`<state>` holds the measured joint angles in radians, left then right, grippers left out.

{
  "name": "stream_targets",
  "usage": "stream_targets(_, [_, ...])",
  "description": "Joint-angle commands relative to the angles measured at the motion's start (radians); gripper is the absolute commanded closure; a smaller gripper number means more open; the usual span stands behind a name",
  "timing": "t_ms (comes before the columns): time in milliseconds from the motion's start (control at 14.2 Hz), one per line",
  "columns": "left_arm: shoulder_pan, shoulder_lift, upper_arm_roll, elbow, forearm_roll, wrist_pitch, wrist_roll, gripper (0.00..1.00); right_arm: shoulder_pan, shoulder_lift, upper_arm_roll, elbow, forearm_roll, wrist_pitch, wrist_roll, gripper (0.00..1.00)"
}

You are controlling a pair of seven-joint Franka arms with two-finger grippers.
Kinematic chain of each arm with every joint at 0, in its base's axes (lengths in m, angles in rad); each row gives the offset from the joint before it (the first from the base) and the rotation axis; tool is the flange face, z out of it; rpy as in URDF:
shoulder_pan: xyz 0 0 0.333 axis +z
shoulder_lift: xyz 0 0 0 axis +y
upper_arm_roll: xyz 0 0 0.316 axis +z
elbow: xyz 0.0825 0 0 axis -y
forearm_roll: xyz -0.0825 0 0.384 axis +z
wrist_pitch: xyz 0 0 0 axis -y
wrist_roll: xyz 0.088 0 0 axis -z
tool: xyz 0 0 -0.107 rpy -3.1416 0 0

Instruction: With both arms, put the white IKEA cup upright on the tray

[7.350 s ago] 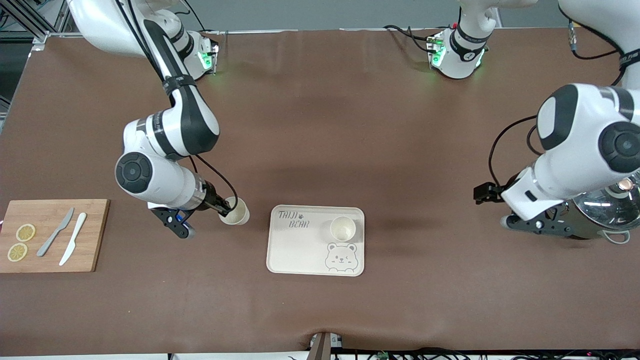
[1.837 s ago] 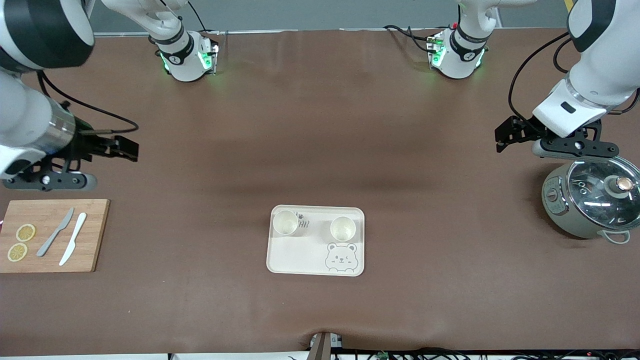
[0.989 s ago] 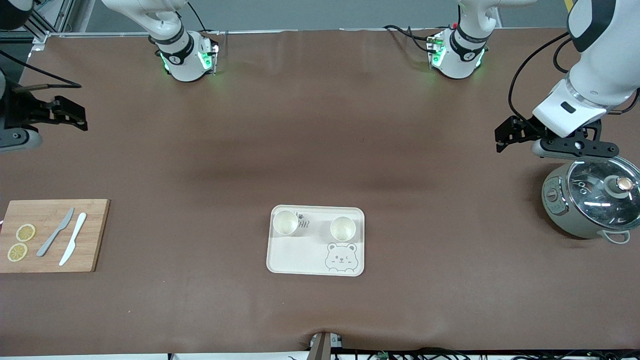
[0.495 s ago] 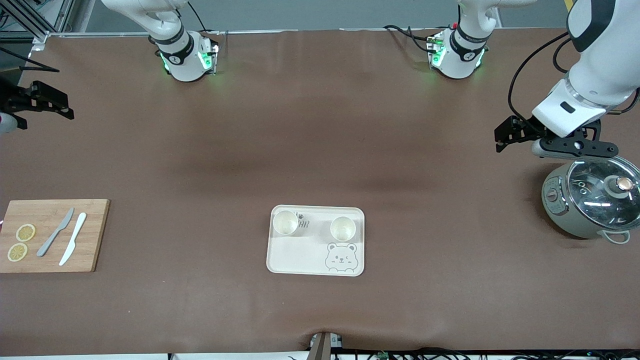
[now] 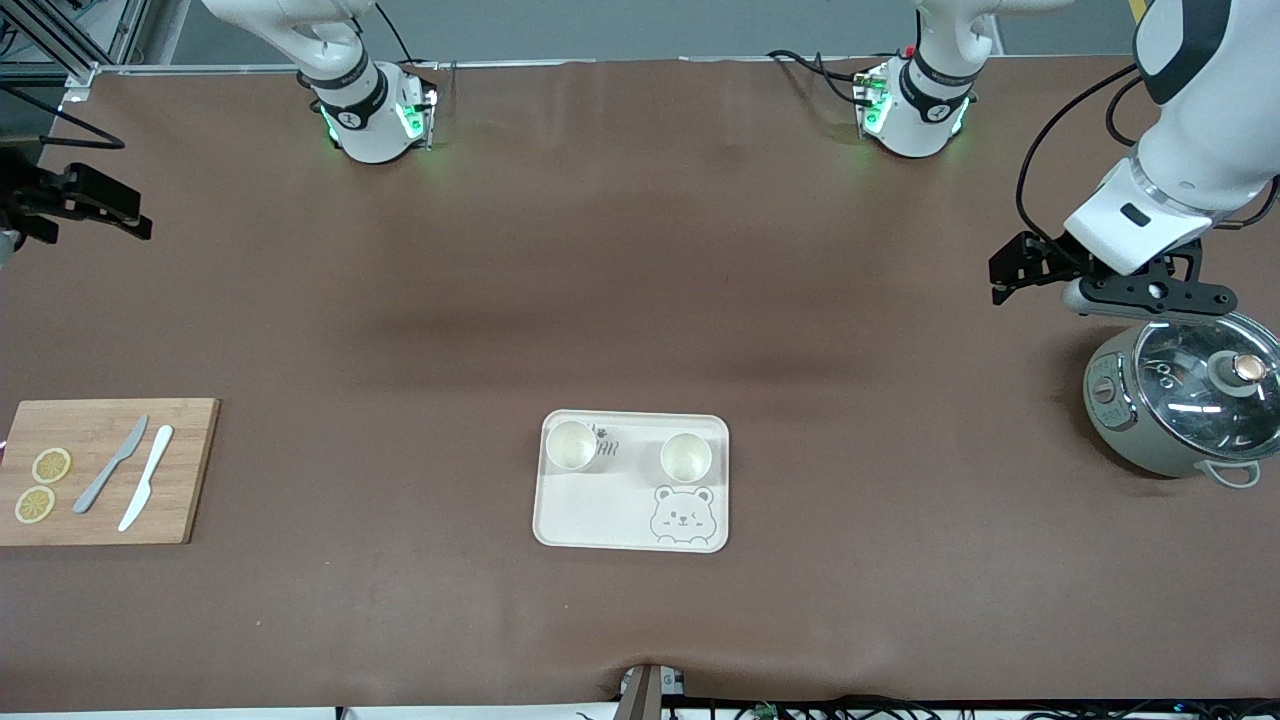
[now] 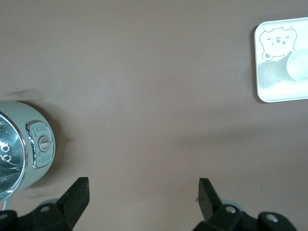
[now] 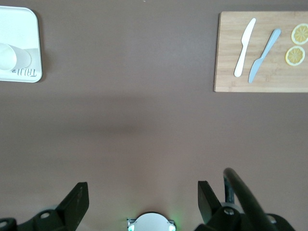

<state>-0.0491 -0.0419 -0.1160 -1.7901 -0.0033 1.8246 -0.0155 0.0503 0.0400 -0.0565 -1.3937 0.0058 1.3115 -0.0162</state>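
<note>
From the front, the tray [image 5: 631,481] sits mid-table with two white cups upright on it: one cup [image 5: 572,445] over the lettering, the second cup [image 5: 686,457] just above the bear. The left gripper [image 5: 1010,270] hangs empty over bare table beside the pot [image 5: 1180,398]. The right gripper [image 5: 95,200] hangs over the table's edge at the right arm's end, well apart from the board [image 5: 105,470] with its knives and lemon slices.

In the left wrist view, the fingers [image 6: 77,197] are spread wide, holding nothing.

In the right wrist view, the fingers [image 7: 77,199] likewise gape, empty.
</note>
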Motion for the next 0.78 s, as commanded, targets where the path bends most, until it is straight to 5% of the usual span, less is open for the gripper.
stream_targets(0, [0.008,0.005,-0.005,0.014,0.005,-0.011,0.003,0.00,-0.004,-0.046,-0.005,-0.019,0.011,-0.017,0.019,0.00])
stream_targets(707, [0.008,0.005,-0.005,0.014,0.005,-0.011,0.003,0.00,0.000,-0.074,-0.002,-0.050,0.013,0.000,0.018,0.00])
